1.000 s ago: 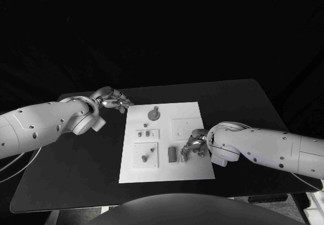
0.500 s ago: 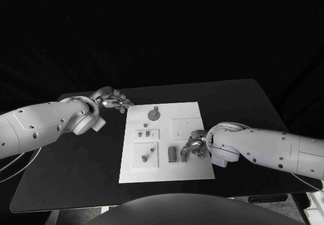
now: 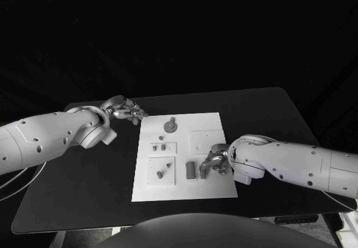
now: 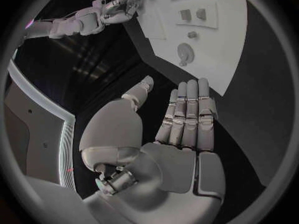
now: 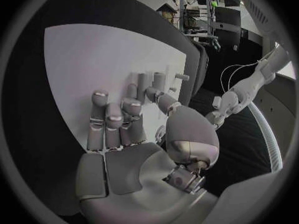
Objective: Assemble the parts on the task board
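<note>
Grey little parts [image 3: 190,169] lie on the white task board [image 3: 209,192], looking light, rigid, probably slippery; right hand [image 3: 213,162] curls over them, grasp unclear; left hand [image 3: 127,110] hangs spread, empty; pinch their sides.

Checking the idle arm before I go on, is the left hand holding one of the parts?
No, the left hand is empty with its fingers stretched out straight, off the task board.
</note>
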